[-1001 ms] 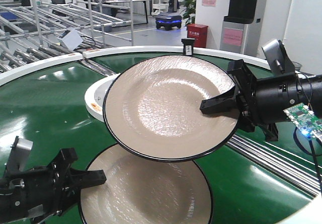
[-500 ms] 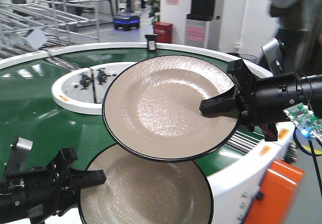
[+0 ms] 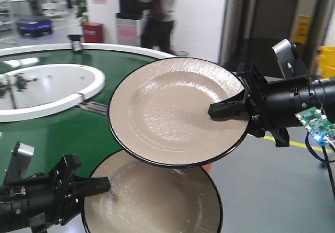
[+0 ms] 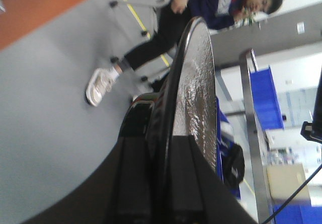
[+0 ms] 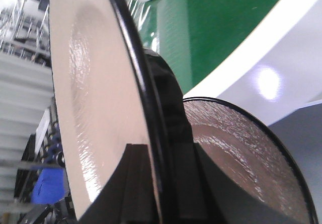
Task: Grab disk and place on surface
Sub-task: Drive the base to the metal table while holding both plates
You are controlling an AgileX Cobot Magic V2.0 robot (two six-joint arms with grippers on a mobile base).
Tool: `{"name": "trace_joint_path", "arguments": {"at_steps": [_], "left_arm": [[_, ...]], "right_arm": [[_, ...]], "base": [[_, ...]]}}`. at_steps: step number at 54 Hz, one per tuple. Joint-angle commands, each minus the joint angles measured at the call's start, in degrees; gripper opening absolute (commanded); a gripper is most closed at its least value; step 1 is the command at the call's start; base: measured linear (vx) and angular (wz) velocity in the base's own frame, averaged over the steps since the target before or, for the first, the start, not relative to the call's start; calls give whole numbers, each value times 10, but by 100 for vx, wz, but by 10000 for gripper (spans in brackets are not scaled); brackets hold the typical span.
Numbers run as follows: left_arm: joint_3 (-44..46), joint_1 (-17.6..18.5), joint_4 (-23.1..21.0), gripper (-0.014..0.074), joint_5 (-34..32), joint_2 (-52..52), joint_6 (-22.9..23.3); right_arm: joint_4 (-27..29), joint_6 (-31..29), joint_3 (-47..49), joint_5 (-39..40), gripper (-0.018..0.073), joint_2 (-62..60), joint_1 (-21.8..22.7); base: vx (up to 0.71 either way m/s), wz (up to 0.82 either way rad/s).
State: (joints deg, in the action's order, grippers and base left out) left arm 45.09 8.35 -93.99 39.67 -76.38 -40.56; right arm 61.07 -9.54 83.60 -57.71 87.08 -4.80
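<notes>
The right claw point(image 3: 219, 109) is pinching the upper disk point(image 3: 167, 112) at its right-hand rim. One finger lies across the beige face and the other sits behind the black edge. The disk hangs in the air, tilted toward the front camera. Down low, the left claw point(image 3: 100, 184) is clamped on the left rim of the lower disk point(image 3: 152, 199), which lies flatter and is also airborne, its near edge cut off by the frame. The upper disk's bottom edge overlaps the lower disk's far edge in the front view; whether they touch cannot be told. The upper disk's left edge hangs over the green conveyor belt point(image 3: 47, 131). To the right, under the right arm, open grey floor point(image 3: 272, 186) spreads out. A person point(image 3: 157, 8) stands well back by the wall.
</notes>
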Motion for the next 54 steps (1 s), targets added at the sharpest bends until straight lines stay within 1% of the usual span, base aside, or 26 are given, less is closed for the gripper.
{"name": "trace_joint_path", "arguments": {"at_steps": [1, 25, 54], "left_arm": [[22, 3, -81, 1, 32, 20, 9], [22, 3, -81, 1, 32, 20, 9], [22, 3, -81, 1, 32, 20, 9]], "right_arm": [[64, 1, 24, 26, 0, -23, 3], [64, 1, 24, 26, 0, -23, 3], [64, 1, 24, 26, 0, -23, 3]], "base": [[-13, -61], [-6, -56], [9, -40]]}}
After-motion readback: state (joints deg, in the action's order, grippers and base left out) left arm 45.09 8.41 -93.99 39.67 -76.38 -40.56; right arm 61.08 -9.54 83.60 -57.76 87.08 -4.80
